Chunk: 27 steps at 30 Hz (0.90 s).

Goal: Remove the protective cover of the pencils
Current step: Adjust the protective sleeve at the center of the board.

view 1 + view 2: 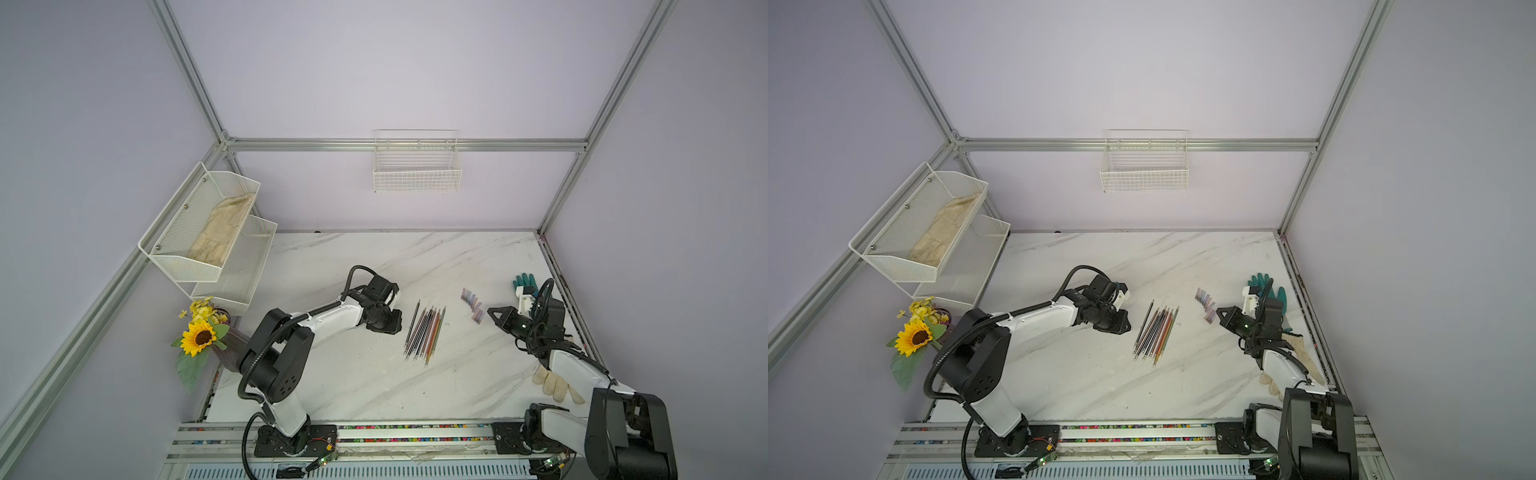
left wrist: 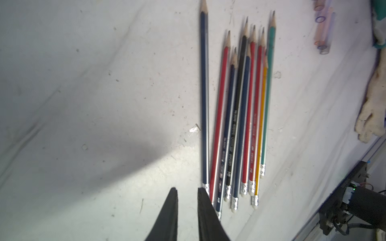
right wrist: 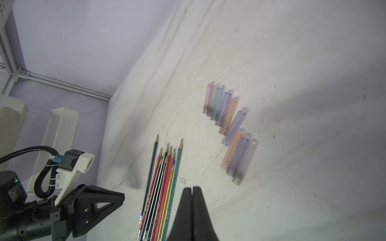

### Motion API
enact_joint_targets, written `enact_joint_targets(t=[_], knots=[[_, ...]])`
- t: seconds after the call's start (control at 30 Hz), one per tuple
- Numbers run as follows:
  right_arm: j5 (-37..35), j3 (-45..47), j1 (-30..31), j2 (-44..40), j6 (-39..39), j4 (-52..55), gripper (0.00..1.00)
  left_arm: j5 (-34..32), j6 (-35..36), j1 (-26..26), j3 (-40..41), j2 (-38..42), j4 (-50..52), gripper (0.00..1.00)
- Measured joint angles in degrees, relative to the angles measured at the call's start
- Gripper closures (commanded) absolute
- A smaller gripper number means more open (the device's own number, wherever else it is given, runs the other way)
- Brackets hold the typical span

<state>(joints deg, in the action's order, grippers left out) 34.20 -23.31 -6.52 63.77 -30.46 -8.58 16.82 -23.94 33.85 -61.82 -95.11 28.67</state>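
Several pencils (image 1: 424, 332) (image 1: 1156, 332) lie side by side mid-table, red, blue, black, yellow and green, and their sharpened tips (image 2: 237, 104) are bare. To their right, a row of translucent protective covers (image 1: 471, 301) (image 3: 228, 115) lies loose on the marble. My left gripper (image 1: 392, 322) (image 2: 187, 188) hovers just left of the pencils' eraser ends. It is slightly open, with nothing between its fingers. My right gripper (image 1: 491, 311) (image 3: 191, 187) is shut and empty, just right of the covers.
A green glove (image 1: 524, 282) and a white glove (image 1: 557, 384) lie by the table's right edge, under the right arm. A sunflower vase (image 1: 201, 336) and a white mesh shelf (image 1: 208, 232) stand at the left. A wire basket (image 1: 417, 166) hangs on the back wall.
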Motion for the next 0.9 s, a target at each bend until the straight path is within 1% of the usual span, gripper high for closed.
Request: enact_joint_targets(t=[0.07, 0.13, 0.2, 0.27, 0.37, 0.53, 0.9], knots=[[-1.9, -0.02, 3.37, -2.27, 0.15, -0.04, 1.0, -0.11, 0.92, 0.0, -0.11, 2.82, 1.25, 0.79], [-4.26, -0.15, 8.07, -2.4, 0.11, -0.2, 1.0, -0.11, 2.08, 0.0, -0.83, 5.03, 3.41, 0.79], [-6.29, -0.9, 12.02, 0.33, -0.22, -0.24, 1.0, 0.17, 3.15, 0.0, -2.56, 5.86, 5.92, 0.79], [-7.93, -2.08, 14.1, 4.74, -0.74, -0.26, 1.0, 0.9, 4.13, 0.0, -4.81, 6.1, 8.22, 0.78], [-11.15, -3.98, 14.73, 10.82, -1.4, 0.9, 1.0, 1.05, 5.97, 0.0, -7.69, 7.23, 10.82, 0.77], [-15.26, -5.75, 14.73, 13.64, -2.29, 2.58, 1.0, 0.94, 7.78, -0.13, -8.26, 10.75, 12.83, 0.77], [-17.7, -9.27, 15.12, 20.87, -2.89, 4.11, 1.0, 2.54, 8.09, -0.46, -8.26, 11.13, 12.98, 0.77]])
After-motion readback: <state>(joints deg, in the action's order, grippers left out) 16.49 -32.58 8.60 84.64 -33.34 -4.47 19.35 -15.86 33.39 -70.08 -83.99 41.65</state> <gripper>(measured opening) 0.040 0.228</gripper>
